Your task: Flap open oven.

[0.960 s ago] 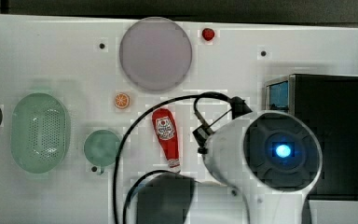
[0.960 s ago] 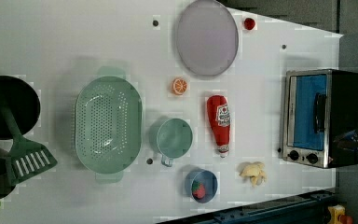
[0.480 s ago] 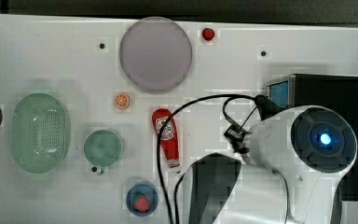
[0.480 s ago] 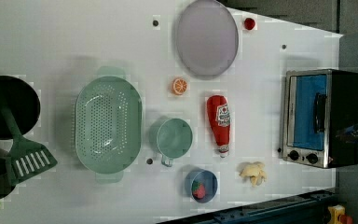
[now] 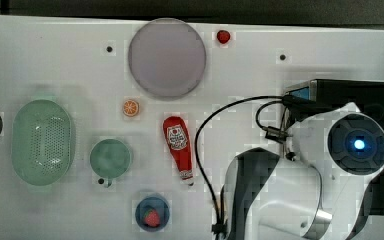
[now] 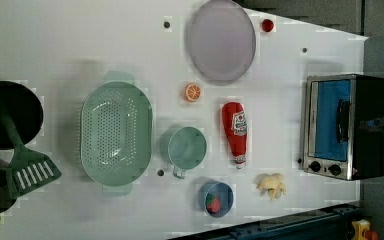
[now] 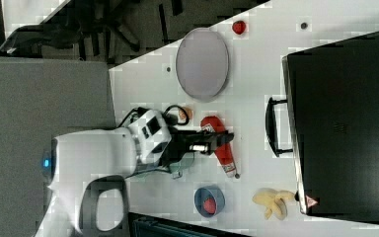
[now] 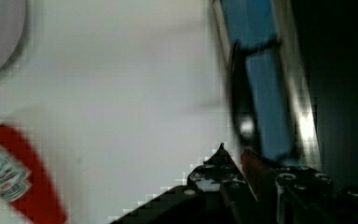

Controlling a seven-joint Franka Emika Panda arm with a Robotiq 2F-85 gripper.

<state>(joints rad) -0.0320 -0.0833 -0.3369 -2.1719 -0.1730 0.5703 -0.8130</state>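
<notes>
At the left view's right edge of the white tabletop (image 6: 80, 50), the oven (image 6: 347, 125) stands with its blue-tinted door flat against the steel frame, the dark handle (image 6: 341, 120) running down the glass and two small knobs (image 6: 325, 167) beside it. In the top view, the white arm (image 5: 330, 165) hangs over the oven and hides most of it, leaving a corner of blue door and a strip of black top to be seen. In the right view, the pincer (image 7: 216, 141) seems to be over the ketchup bottle (image 7: 222, 148), but is raised near the oven's handle; whether its fingers are parted or closed cannot be told, since they merge into one dark shape there. In the wrist view the door and handle are blurred, and the pincer is cut off by the frame edge.

Elsewhere in the left view lie a grey plate (image 6: 221, 40), an orange slice (image 6: 192, 92), a green colander (image 6: 116, 133), a green cup (image 6: 186, 148), a blue bowl (image 6: 215, 198) holding a strawberry, and a banana (image 6: 272, 185) just beside the oven. A dark pan and spatula (image 6: 27, 170) are cut off at the left view's left.
</notes>
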